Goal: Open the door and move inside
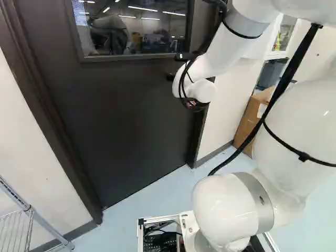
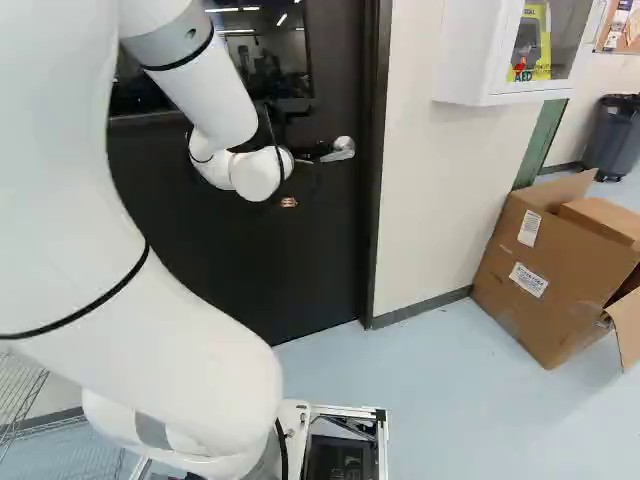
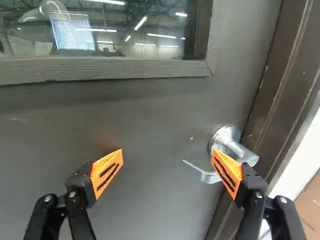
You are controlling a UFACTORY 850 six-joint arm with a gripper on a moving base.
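Opening remains undone: the door (image 3: 145, 130) appears shut, with its handle (image 3: 245, 154) near one edge. The gripper (image 3: 167, 154) faces the door, fingers spread wide, gripping nothing. Remaining operations: work the handle, open the door, move inside.

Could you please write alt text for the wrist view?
The open black gripper, its orange pads apart, faces a closed dark door, with one finger in front of the silver handle. Ceiling lights show in the door's window.
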